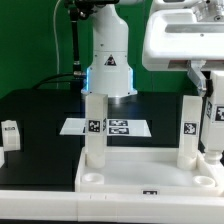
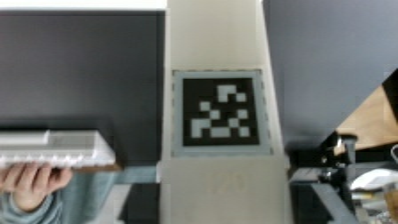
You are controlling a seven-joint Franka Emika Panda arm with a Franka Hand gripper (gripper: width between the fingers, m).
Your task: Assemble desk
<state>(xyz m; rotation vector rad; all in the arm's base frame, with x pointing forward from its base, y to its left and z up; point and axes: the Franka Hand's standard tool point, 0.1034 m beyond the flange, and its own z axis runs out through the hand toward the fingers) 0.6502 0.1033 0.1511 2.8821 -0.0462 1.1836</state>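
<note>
The gripper (image 1: 207,108) is seen at the exterior view's right, hanging low over the desk. It is partly open, and a third white leg is held in it. The fingers are partly hidden and are blurry in the wrist view.

The tabletop (image 1: 140,166) is laid flat on the black table (image 1: 40,110), right under the gripper and out to one side of it. It is white, with a raised rim.

Two white legs are stood upright in the tabletop. The near leg (image 1: 189,130) is just beside the gripper, but whether it is touched cannot be told. In the wrist view the held leg (image 2: 214,50) is seen very close and straight up, and a black-and-white tag (image 2: 219,112) is shown on it. The far leg (image 1: 95,128) is stood well apart from the gripper, at the other end of the tabletop.

The marker board (image 1: 118,127) is laid flat on the table behind the tabletop, past the far leg. A small loose white part (image 1: 10,132) with a tag is left on the table, farthest from the gripper.
</note>
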